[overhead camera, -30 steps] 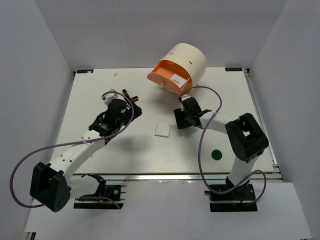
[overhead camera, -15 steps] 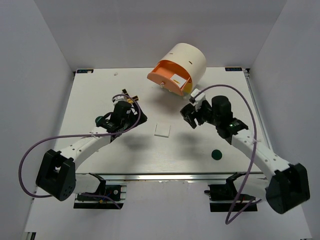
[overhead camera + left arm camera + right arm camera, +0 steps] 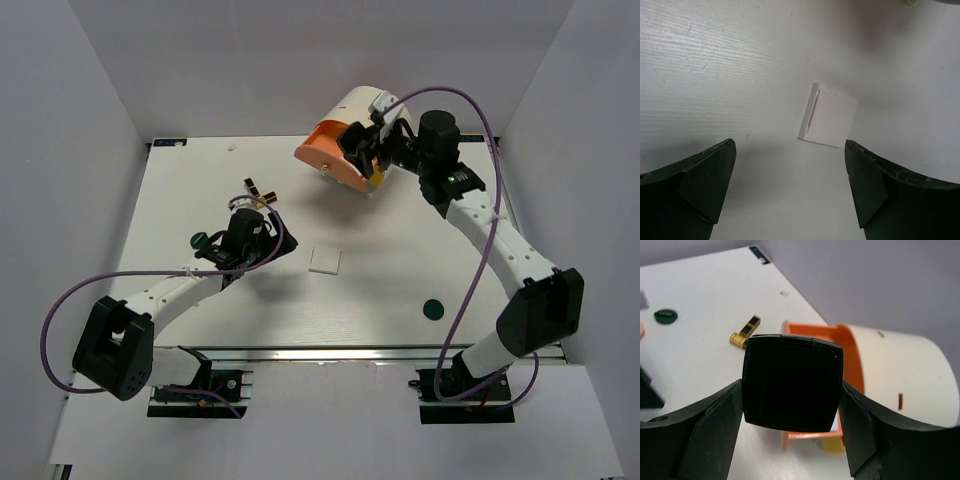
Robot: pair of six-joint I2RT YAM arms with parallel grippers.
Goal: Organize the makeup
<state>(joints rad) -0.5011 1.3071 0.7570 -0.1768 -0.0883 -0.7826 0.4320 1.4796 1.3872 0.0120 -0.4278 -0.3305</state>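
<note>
left gripper (image 3: 790, 155) jaws spread wide, nothing in them, low over table (image 3: 180, 200) | lipstick tubes (image 3: 260, 191) lying just beyond it | white square palette (image 3: 829, 116) flat on table ahead of its fingers, untouched | right gripper (image 3: 791, 390) clamped on black compact (image 3: 790, 377), raised at open orange drawer (image 3: 328, 158) | dark green disc (image 3: 432, 308) on table front-right

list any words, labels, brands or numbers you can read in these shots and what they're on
None readable in any view.
Small dark corner stickers on the white table: too small to read.
Black rounded-square compact: plain, no print shows.
White square palette: blank.
Big cream cylinder organiser: only small slot marks, no letters.
</note>
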